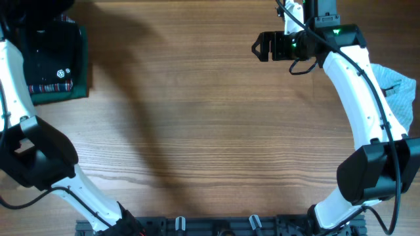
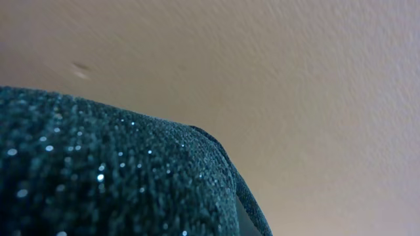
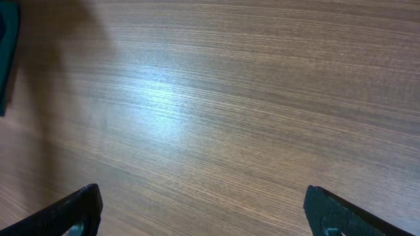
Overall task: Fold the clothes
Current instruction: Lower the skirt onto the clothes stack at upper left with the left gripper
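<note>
Fuzzy black knit (image 2: 98,177) sits right against the left hand, closed and apparently clamped on it, beyond the far-left corner of the bench (image 1: 210,131); right hand (image 1: 257,47), jaws apart, hangs well away.

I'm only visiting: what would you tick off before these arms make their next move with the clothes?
1. The right end effector is open and empty: ok.
2. The left end effector is shut: ok.
3. It actually grips the fuzzy garment: cannot tell, its fingers are unseen.
4. Bare wood in the middle of the table for spreading: ok.
5. The light blue cloth and the plaid-trimmed garment lie at the edges, out of the way: ok.
</note>
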Robot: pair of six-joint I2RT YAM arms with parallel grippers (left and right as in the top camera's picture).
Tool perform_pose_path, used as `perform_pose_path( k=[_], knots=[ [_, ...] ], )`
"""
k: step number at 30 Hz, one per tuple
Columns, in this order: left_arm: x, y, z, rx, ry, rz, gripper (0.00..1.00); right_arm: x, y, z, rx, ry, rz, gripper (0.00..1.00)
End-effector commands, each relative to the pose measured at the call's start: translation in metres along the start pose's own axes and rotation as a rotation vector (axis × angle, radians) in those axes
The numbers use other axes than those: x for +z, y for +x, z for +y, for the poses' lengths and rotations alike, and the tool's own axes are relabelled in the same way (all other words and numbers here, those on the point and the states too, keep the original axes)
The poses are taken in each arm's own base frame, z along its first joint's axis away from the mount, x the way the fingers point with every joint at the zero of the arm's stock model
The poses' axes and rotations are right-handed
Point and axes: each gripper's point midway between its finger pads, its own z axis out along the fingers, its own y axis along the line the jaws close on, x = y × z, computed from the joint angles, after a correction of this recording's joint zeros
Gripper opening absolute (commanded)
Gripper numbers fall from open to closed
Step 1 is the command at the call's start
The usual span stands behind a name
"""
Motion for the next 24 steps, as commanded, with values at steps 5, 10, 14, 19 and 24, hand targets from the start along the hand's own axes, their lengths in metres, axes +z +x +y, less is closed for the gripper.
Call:
perform_pose_path(
  k=[5,10,14,19,24],
  knots=[
    [-0.017,-0.053,-0.022,0.113,0.052,-0.147,0.04,0.007,0.007,0.003,0.056,-0.024,0.031,0.99],
    [0.001,-0.034,-0.005,0.102,0.057,-0.115,0.04,0.007,0.007,0.003,0.056,-0.023,0.030,0.99],
    [0.011,-0.021,0.010,0.090,0.045,-0.094,0.04,0.007,0.006,0.003,0.055,-0.023,0.030,0.99],
    [0.022,-0.006,0.027,0.075,0.028,-0.071,0.04,0.007,0.005,0.003,0.054,-0.024,0.026,0.99],
    [0.029,0.012,0.042,0.048,0.011,-0.018,0.04,0.007,0.005,0.003,0.054,-0.024,0.024,0.99]
  ],
)
